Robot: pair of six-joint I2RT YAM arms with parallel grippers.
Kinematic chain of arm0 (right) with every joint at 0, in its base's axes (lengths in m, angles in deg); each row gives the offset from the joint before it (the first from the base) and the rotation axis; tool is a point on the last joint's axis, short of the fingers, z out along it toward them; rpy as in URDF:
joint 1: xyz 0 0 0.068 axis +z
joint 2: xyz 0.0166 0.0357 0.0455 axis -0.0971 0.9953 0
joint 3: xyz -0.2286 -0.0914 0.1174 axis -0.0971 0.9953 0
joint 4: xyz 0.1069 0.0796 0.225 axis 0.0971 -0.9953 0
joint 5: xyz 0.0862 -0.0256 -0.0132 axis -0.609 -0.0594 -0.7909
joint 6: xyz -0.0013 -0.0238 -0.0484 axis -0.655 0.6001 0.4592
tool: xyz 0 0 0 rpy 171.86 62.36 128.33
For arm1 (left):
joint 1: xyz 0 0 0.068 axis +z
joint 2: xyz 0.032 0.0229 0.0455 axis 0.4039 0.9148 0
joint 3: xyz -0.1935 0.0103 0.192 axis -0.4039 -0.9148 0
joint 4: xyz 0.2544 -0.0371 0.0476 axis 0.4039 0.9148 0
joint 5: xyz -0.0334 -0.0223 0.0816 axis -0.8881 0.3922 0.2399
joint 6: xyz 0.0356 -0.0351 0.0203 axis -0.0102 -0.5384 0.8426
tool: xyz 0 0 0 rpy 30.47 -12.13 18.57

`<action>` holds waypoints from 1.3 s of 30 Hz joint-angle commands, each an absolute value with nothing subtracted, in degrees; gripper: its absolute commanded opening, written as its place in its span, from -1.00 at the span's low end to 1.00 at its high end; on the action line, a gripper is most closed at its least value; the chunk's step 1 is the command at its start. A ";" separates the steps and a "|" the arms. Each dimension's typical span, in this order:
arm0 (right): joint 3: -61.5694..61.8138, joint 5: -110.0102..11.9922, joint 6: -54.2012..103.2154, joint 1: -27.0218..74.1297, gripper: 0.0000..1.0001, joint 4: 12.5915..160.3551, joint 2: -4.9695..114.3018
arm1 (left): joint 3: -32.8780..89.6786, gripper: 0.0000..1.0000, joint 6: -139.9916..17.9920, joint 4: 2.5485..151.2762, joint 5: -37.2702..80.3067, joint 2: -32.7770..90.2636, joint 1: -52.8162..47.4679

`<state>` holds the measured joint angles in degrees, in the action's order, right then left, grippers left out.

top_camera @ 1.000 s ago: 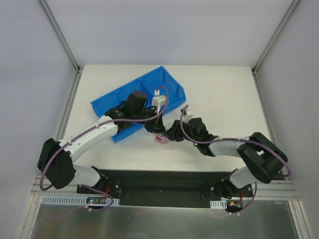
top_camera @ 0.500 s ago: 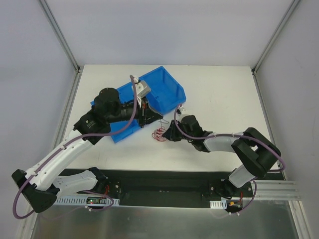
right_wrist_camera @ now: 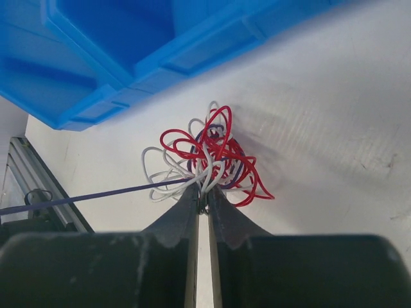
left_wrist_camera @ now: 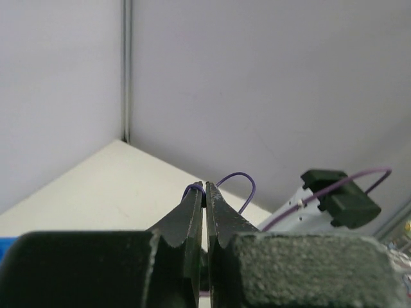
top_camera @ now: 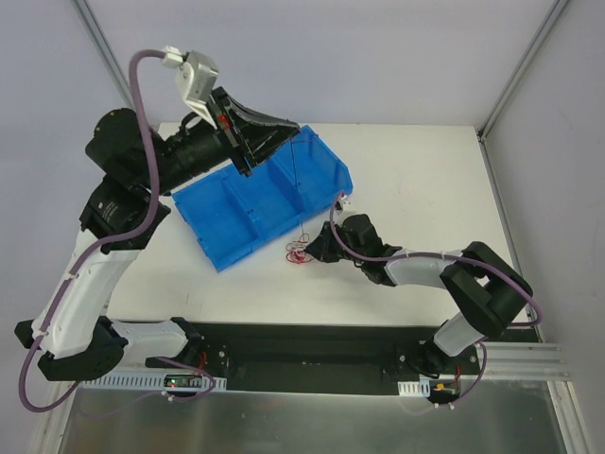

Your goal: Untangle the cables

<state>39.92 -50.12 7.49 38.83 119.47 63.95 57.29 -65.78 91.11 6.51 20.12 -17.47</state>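
Mid-separation, I'd say: the left fingers point(left_wrist_camera: 199, 202), shut high above the bench point(top_camera: 425, 189), are holding a dark wire point(right_wrist_camera: 96, 196) taut out of the tangle point(right_wrist_camera: 209, 154); the right fingers point(right_wrist_camera: 192, 212) are pinching that tangle on the bench by the bin point(top_camera: 236, 213); next needs a steady upward pull, pinch unbroken.

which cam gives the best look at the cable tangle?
Right wrist: the tangle fills mid-frame, red, white and dark loops distinct, right gripper pinching its edge. Top external shows it as a red speck. Left wrist shows none of it.
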 commanded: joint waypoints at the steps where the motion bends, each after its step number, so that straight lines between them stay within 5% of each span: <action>1: 39.63 -47.00 7.77 38.90 -0.82 115.20 64.46 | 72.30 -1.00 -65.77 83.85 12.10 22.67 -17.92; 9: 38.76 -44.89 6.89 38.99 -0.80 112.83 64.81 | 90.69 -1.00 -67.44 80.87 14.13 29.18 -18.01; 14: 38.67 -44.09 6.71 38.90 -0.80 112.03 64.82 | 90.28 -1.00 -66.74 80.33 15.27 29.28 -17.92; 24: 45.68 -32.78 5.22 38.99 -0.99 112.91 54.38 | 70.51 -1.00 -65.60 80.69 19.75 20.67 -18.01; 34: 56.77 -0.78 4.76 38.20 -0.99 92.62 16.59 | 26.77 -1.00 -62.76 89.98 41.54 -0.95 -17.92; 39: 59.75 -11.11 10.75 33.99 -0.99 96.02 10.33 | 7.94 -1.00 -70.94 96.68 35.52 -3.94 -18.01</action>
